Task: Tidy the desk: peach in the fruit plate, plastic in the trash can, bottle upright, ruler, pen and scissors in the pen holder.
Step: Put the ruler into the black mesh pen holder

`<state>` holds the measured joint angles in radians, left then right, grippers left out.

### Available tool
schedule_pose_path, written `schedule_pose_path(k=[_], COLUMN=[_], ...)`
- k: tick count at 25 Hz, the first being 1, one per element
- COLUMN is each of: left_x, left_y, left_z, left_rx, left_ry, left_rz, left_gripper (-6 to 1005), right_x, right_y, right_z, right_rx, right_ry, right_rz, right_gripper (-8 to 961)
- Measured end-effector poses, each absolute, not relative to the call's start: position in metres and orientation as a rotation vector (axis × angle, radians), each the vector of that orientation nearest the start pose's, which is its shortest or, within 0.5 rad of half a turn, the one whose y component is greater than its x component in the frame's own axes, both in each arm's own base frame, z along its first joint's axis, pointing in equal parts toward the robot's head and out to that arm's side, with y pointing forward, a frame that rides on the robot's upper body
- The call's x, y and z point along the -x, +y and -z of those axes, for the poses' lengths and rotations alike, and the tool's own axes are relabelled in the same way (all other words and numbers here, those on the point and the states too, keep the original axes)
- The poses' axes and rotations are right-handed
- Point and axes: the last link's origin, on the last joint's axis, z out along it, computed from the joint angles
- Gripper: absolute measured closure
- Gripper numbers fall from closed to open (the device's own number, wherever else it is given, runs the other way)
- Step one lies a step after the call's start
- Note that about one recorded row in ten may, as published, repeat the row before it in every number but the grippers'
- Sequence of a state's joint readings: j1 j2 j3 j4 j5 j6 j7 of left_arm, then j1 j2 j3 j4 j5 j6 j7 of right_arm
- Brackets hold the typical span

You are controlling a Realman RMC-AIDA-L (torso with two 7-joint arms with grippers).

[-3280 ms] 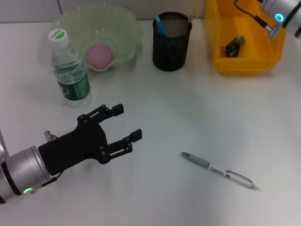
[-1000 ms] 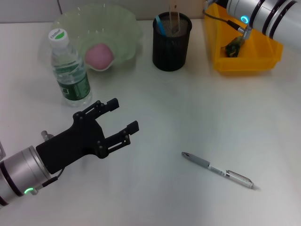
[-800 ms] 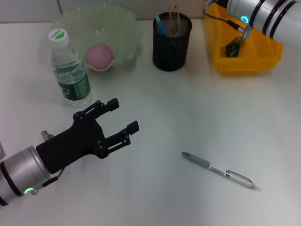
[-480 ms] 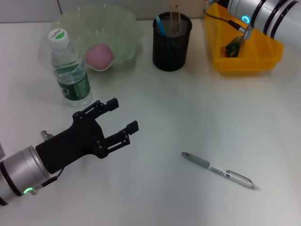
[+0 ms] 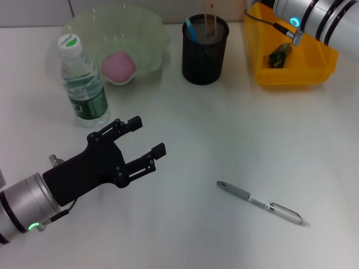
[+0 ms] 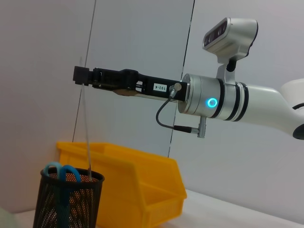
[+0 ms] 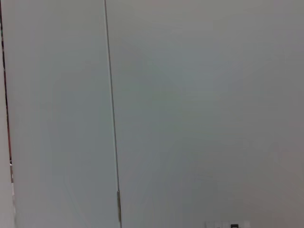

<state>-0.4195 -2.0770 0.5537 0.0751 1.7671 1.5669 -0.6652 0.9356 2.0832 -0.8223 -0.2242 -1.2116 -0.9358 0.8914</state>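
My right gripper [image 6: 80,76] shows in the left wrist view, above the black mesh pen holder [image 6: 71,202], shut on the top of a thin clear ruler [image 6: 86,133] whose lower end stands inside the holder. Blue scissors [image 5: 189,28] are in the pen holder [image 5: 205,53] too. A grey pen [image 5: 261,203] lies on the table at front right. The pink peach [image 5: 118,66] sits in the pale green fruit plate [image 5: 148,28]. The bottle [image 5: 84,84] stands upright. Green plastic [image 5: 279,54] lies in the yellow trash can [image 5: 291,75]. Low at front left, my left gripper [image 5: 137,143] hovers open and holds nothing.
The right arm [image 5: 314,14] reaches across the yellow bin at the back right. A bare stretch of white table separates the left gripper from the pen.
The right arm has shifted slightly down and left, and the ruler now stands straighter in the holder. The left arm has barely moved.
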Motion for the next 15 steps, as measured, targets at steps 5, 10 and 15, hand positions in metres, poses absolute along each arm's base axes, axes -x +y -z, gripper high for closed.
schedule_pose_path(k=[5, 10, 15], left_x=[0.2886, 0.2879, 0.2875], left_y=[0.2554, 0.2546, 0.2540], left_z=[0.0603, 0.0595, 0.0595], left_rx=[2.418, 2.418, 2.418], left_ry=[-0.487, -0.491, -0.520], left_rz=[1.050, 1.063, 1.078], left_gripper=[203, 204, 220], right_x=[-0.1526, -0.1554, -0.1545], right_y=[0.4626, 0.4612, 0.4609], right_z=[0.0272, 0.0246, 0.0229], right_rx=[2.177, 2.167, 2.165], right_ry=[0.439, 0.428, 0.417], right_rz=[-0.899, -0.906, -0.917], right_gripper=[529, 528, 527])
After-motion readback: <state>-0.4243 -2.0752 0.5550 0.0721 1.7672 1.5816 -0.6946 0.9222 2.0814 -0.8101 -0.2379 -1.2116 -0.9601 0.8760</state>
